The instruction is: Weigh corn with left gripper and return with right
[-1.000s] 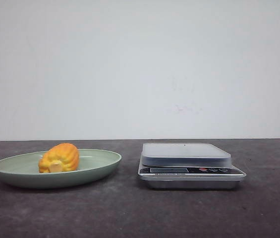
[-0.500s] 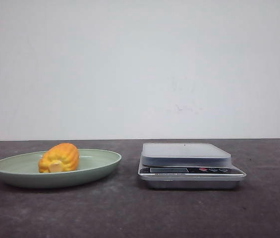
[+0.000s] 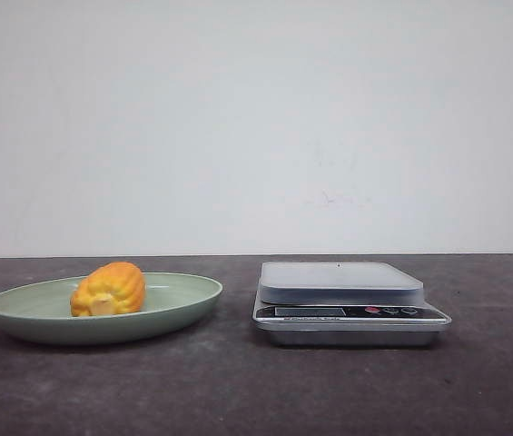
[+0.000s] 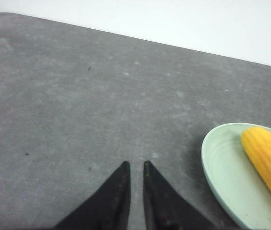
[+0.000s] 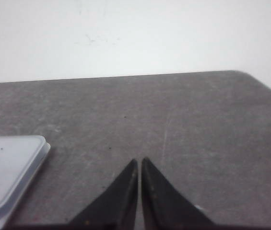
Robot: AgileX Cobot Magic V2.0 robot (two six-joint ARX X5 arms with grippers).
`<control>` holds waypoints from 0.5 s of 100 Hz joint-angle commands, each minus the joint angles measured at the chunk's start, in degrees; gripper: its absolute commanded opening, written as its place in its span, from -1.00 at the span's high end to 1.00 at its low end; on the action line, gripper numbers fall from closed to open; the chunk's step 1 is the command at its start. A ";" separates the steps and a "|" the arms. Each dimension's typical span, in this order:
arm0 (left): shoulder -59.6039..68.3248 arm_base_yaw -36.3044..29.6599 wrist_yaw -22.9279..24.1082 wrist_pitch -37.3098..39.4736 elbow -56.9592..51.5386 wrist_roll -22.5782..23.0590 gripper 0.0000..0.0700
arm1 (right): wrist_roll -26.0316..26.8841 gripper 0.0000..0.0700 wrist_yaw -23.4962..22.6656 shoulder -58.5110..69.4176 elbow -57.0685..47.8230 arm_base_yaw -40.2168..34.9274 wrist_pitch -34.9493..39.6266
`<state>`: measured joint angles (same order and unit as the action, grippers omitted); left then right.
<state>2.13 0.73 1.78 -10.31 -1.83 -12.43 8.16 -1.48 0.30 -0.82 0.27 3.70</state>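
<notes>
The orange-yellow corn [image 3: 109,289] lies on its side in a pale green plate [image 3: 188,300] at the table's left, pale cut end toward the camera. In the left wrist view the corn [image 4: 268,160] rests in the plate [image 4: 217,165], off to one side of my left gripper [image 4: 135,164]. That gripper is shut with only a thin slit between its black fingers, over bare table. My right gripper [image 5: 139,159] is shut on nothing, beside the scale [image 5: 5,167]. Neither gripper shows in the front view.
A silver kitchen scale [image 3: 342,283] with a flat pale platform stands right of the plate, its display and buttons facing the camera. A white wall runs behind the dark grey table [image 3: 238,391].
</notes>
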 commanded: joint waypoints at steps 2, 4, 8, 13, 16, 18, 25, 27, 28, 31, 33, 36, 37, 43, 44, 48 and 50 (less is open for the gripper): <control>-0.13 0.00 -0.61 2.05 0.52 -5.73 1.00 | 5.25 0.99 -0.04 -0.02 -1.75 -0.15 0.07; -0.13 0.00 -1.05 2.21 0.13 -6.43 0.99 | 5.90 0.99 -0.04 0.04 -2.38 -0.15 0.22; -0.07 0.00 -1.49 2.34 -0.94 -7.80 0.99 | 7.17 0.99 -0.09 0.48 -3.87 -0.15 0.44; 0.46 0.00 -2.75 2.60 -2.78 -10.27 0.99 | 9.09 0.99 -0.28 1.31 -6.40 -0.15 1.53; 0.83 0.00 -3.63 2.60 -4.17 -11.98 0.98 | 9.66 0.99 -0.28 2.08 -8.07 -0.15 2.16; 1.14 0.00 -3.98 2.60 -5.25 -12.98 0.98 | 9.79 0.99 -0.31 2.75 -9.22 -0.15 2.56; 3.10 -0.07 -4.87 2.78 -9.51 -14.71 0.98 | 9.84 0.99 -0.55 6.03 -13.31 -0.20 3.91; 3.87 -0.07 -4.87 2.78 -10.86 -14.69 0.98 | 9.84 0.99 -0.59 7.13 -14.51 -0.20 4.37; 4.31 -0.07 -4.87 2.75 -11.54 -14.67 0.98 | 9.81 0.99 -0.66 7.69 -15.12 -0.20 4.66; 5.70 -0.04 -4.87 2.71 -13.62 -14.56 0.98 | 9.68 0.99 -0.74 9.49 -16.98 -0.20 5.57; 6.69 -0.04 -4.87 2.64 -15.02 -14.21 0.98 | 9.44 0.99 -0.79 10.67 -18.23 -0.20 6.21; 8.28 -0.07 -4.94 2.58 -17.11 -13.57 0.99 | 9.01 0.99 -1.33 12.41 -20.04 -0.20 7.19; 8.85 -0.07 -5.05 2.56 -17.81 -13.33 0.99 | 8.85 0.99 -1.66 12.98 -20.63 -0.20 7.48; 12.13 -0.04 -6.43 2.54 -21.90 -11.45 0.89 | 8.79 0.80 -3.30 16.15 -24.00 -0.22 9.03; 12.66 -0.04 -6.71 2.51 -22.58 -11.26 0.83 | 8.87 0.70 -3.48 16.59 -24.52 -0.22 9.29; 14.75 -0.07 -7.87 2.14 -25.40 -10.95 0.43 | 9.25 0.21 -4.55 18.10 -26.58 -0.33 10.23; 15.72 -0.07 -8.24 1.92 -26.82 -10.97 0.22 | 9.18 -0.03 -5.29 18.71 -27.52 -0.42 10.60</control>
<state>15.42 0.69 -5.10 -8.08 -24.97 -24.80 16.78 -5.23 17.45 -25.39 0.05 13.93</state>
